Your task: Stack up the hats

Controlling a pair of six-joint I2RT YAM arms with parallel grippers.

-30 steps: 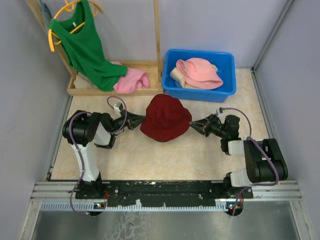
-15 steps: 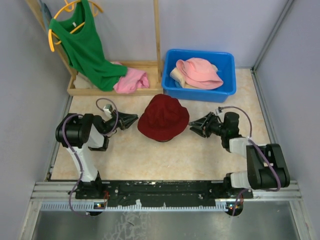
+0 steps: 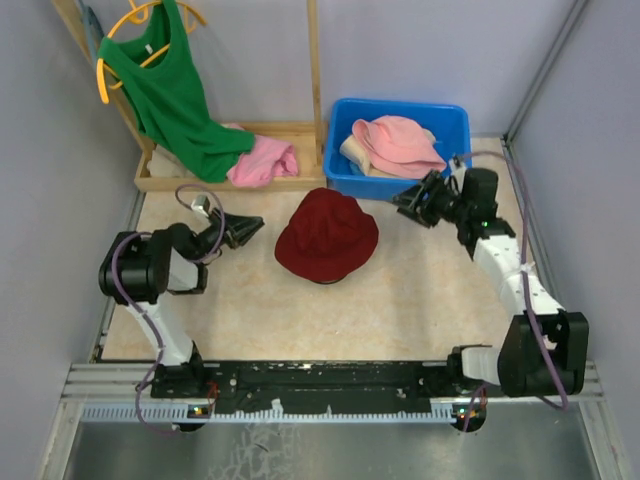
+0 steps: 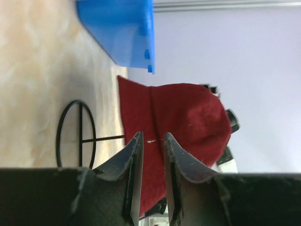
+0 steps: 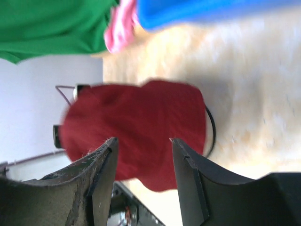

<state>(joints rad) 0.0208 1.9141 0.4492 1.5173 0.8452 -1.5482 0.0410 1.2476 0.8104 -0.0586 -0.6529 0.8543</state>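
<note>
The dark red hat [image 3: 327, 237] sits crown up at the table's middle, on a black wire stand [image 4: 75, 134]. It also shows in the left wrist view [image 4: 188, 113] and the right wrist view [image 5: 136, 127]. The pink hat [image 3: 400, 143] lies on the beige hat [image 3: 351, 150] inside the blue bin [image 3: 455, 120]. A bit of the blue hat shows under the beige hat. My left gripper [image 3: 254, 228] is left of the red hat, apart from it, its jaws slightly parted and empty [image 4: 151, 139]. My right gripper [image 3: 406, 203] is open and empty by the bin's front wall [image 5: 143, 140].
A green shirt [image 3: 170, 90] hangs on a yellow hanger from the wooden rack [image 3: 240, 182] at the back left. A bright pink cloth [image 3: 262, 160] lies on the rack's base. Grey walls close in the left, right and back sides.
Both grippers have drawn away from the red hat's brim. The left one moved left and back. The right arm swung back toward the blue bin. The hat has settled on the black wire stand.
</note>
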